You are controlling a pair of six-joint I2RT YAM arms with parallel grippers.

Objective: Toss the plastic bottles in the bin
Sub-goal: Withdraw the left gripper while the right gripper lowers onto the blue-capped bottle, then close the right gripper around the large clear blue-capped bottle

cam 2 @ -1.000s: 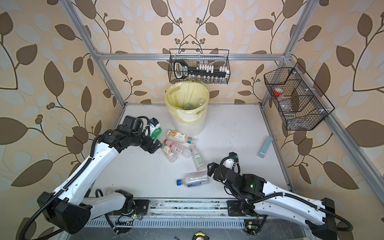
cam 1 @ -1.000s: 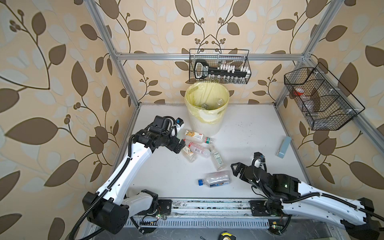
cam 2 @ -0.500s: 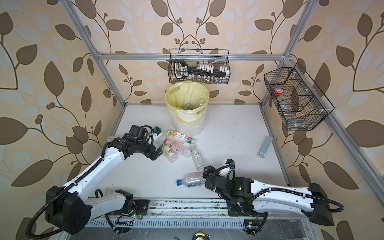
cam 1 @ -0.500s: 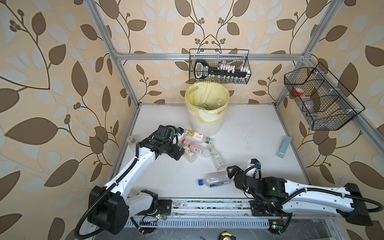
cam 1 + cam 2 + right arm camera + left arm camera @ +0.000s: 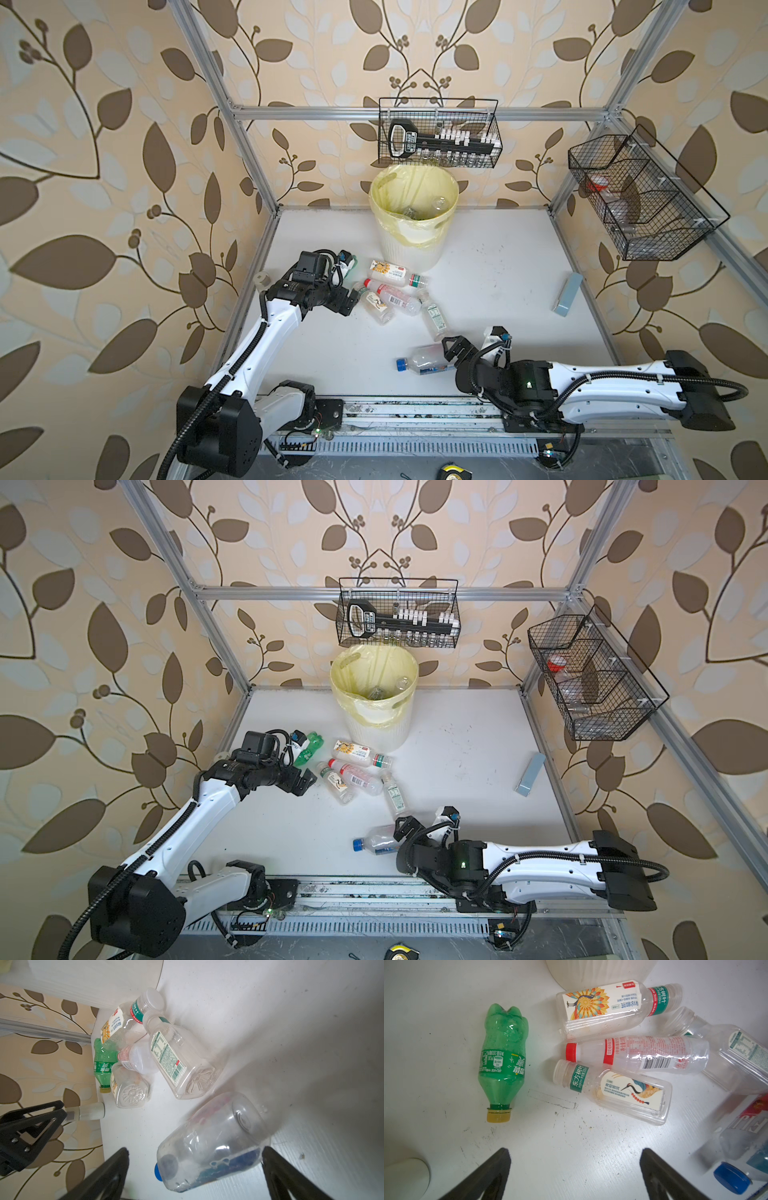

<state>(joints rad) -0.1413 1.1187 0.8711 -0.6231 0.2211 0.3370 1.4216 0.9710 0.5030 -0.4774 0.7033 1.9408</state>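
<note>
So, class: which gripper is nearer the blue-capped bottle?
Right. The right gripper, open, straddles the base of the blue-capped bottle; the left gripper is well away, beside the other bottles.

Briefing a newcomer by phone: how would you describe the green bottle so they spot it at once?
Find the tall white bin at the back of the table; a group of clear bottles lies just in front of it. At that group's left end, in a top view, lies the green bottle. It alone is tinted green with a yellow cap.

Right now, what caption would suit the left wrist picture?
Open left pincer faces a green bottle and clear bottles lying near the bin.
</note>
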